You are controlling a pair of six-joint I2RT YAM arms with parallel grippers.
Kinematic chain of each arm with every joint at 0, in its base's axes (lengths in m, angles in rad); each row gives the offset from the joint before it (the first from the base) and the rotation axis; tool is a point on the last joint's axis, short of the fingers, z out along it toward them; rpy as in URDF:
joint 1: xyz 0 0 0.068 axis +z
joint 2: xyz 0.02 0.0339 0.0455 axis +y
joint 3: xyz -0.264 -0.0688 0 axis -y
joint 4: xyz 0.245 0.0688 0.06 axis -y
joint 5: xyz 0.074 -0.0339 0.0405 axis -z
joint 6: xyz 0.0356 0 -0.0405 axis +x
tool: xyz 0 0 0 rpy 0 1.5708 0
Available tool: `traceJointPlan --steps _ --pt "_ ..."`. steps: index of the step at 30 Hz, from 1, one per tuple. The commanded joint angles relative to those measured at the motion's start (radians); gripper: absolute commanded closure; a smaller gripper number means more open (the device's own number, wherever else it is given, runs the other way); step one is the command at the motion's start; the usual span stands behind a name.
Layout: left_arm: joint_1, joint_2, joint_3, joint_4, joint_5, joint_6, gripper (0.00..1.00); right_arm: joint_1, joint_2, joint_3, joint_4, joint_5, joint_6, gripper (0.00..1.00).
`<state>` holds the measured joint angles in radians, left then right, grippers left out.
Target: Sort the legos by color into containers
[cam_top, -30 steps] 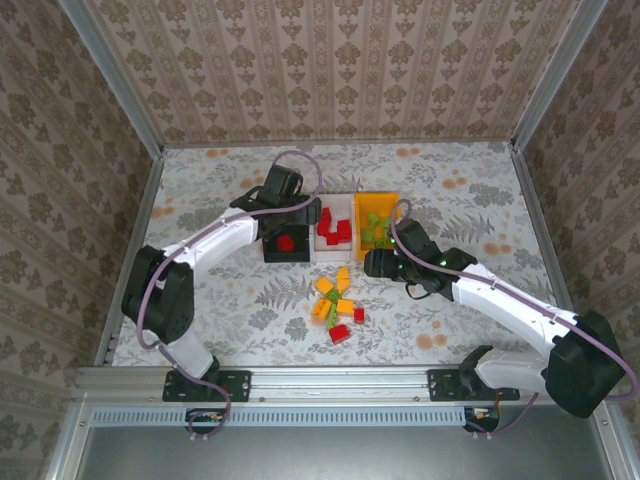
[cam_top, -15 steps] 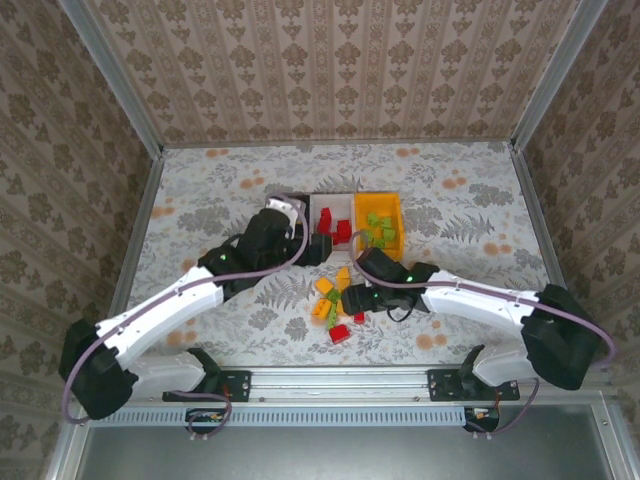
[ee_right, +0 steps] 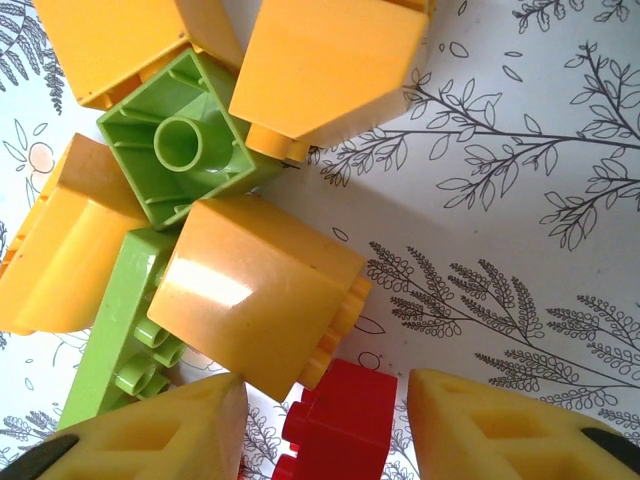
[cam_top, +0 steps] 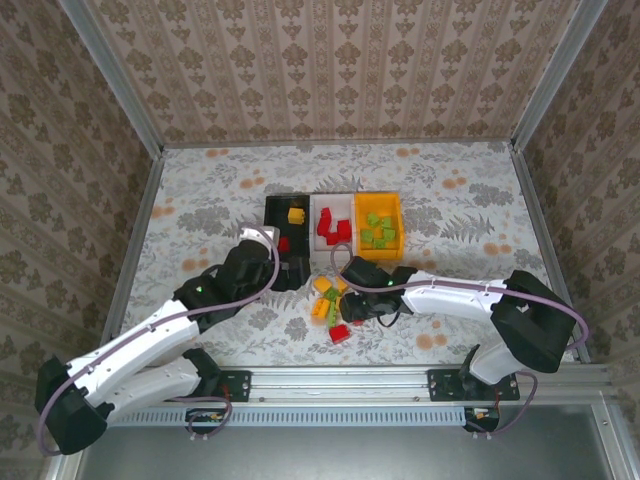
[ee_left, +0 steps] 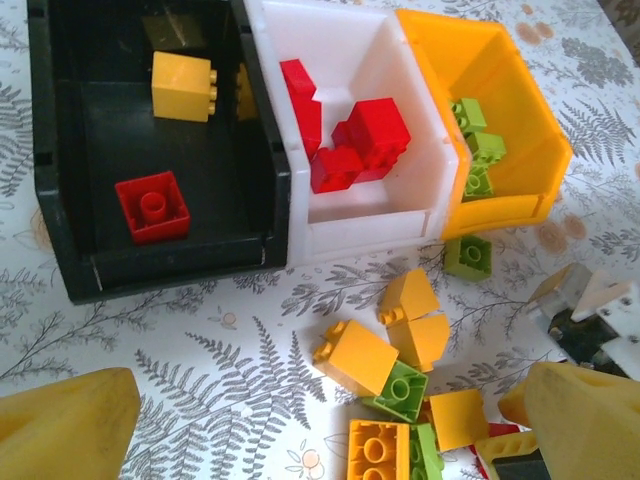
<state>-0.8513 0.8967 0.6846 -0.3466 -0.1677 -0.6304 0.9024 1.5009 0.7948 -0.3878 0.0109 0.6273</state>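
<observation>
Three containers sit in a row on the fern-patterned counter (cam_top: 450, 190). The black bin (ee_left: 60, 200) holds one yellow brick and one red. The white bin (ee_left: 350, 235) holds red bricks, and the orange-yellow bin (ee_left: 530, 140) holds green ones. Just in front of them lies a tight heap of loose legos (ee_left: 400, 380) in yellow-orange, green and red.

The right gripper (ee_right: 325, 430) is low over the heap. Its jaws stand a little apart on either side of a red brick (ee_right: 345, 420), and a sliver of gap shows on each side, so nothing is pinched yet. A yellow-orange sloped brick (ee_right: 260, 300) presses against that red brick.

The left gripper (ee_left: 320, 430) hangs left of the heap, at the black bin's front edge, jaws wide open and empty.

The step in hand looks like grasping the red brick. The grip should land squarely on its flat sides. The lift should be straight up so the sloped neighbour is not dragged along. The white bin seems the right destination, and the left arm is best kept clear of that path.
</observation>
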Motion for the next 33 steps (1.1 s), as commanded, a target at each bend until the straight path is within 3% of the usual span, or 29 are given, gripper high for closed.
traceJointPlan --steps 1,4,11,18,21,26,33 --pt "-0.005 -0.024 -0.011 -0.033 -0.034 -0.035 0.0 -0.002 0.021 -0.029 -0.072 0.066 0.002 0.5" --pt "-0.006 -0.03 -0.012 -0.035 -0.038 -0.034 0.0 -0.001 -0.02 -0.05 -0.056 0.055 0.008 0.41" --pt "-0.006 -0.036 -0.014 -0.027 -0.04 -0.033 0.0 -0.001 -0.102 -0.09 -0.031 0.06 -0.003 0.41" --pt "-0.006 -0.035 -0.028 -0.027 -0.043 -0.043 0.0 -0.001 -0.038 -0.113 -0.01 0.049 0.024 0.49" --pt "-0.005 -0.038 -0.029 -0.036 -0.047 -0.044 0.0 -0.002 -0.032 -0.124 -0.011 0.057 0.04 0.57" --pt "-0.005 -0.039 -0.04 -0.036 -0.044 -0.045 0.0 -0.006 -0.095 -0.125 -0.035 0.08 0.037 0.71" --pt "-0.002 -0.044 -0.073 -0.034 -0.031 -0.053 0.0 -0.05 -0.201 -0.01 -0.126 0.103 -0.022 0.76"
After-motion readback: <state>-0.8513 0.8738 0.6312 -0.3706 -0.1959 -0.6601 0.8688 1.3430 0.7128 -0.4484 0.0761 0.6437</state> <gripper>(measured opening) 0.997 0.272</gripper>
